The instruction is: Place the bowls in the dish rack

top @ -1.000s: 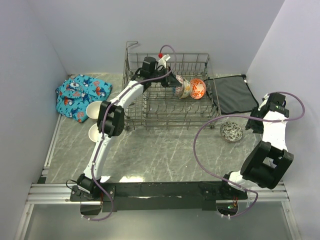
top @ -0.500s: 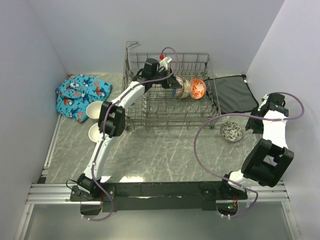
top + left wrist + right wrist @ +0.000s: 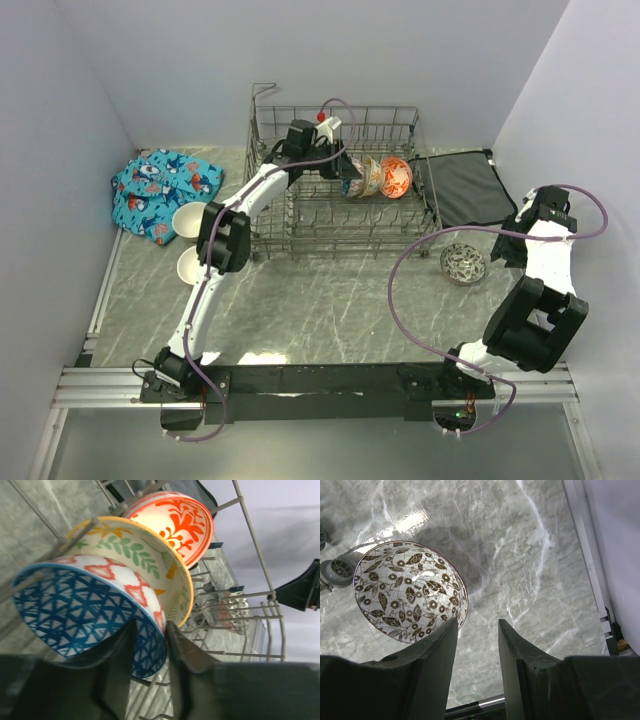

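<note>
Two plain cream bowls (image 3: 187, 220) sit on the table (image 3: 330, 300) by the left arm's elbow, well behind its tool. The left gripper (image 3: 151, 630) reaches into the dish rack (image 3: 330, 225), its fingers (image 3: 120, 655) either side of the blue patterned bowl's (image 3: 75, 610) rim; whether they pinch it I cannot tell. Past its fingertips the leaf-painted bowl (image 3: 150, 560) and orange-red bowl (image 3: 180, 525) stand on edge. The right gripper (image 3: 477, 630), partly open and empty, hovers with the speckled bowl (image 3: 407, 592) just off its left fingertip
</note>
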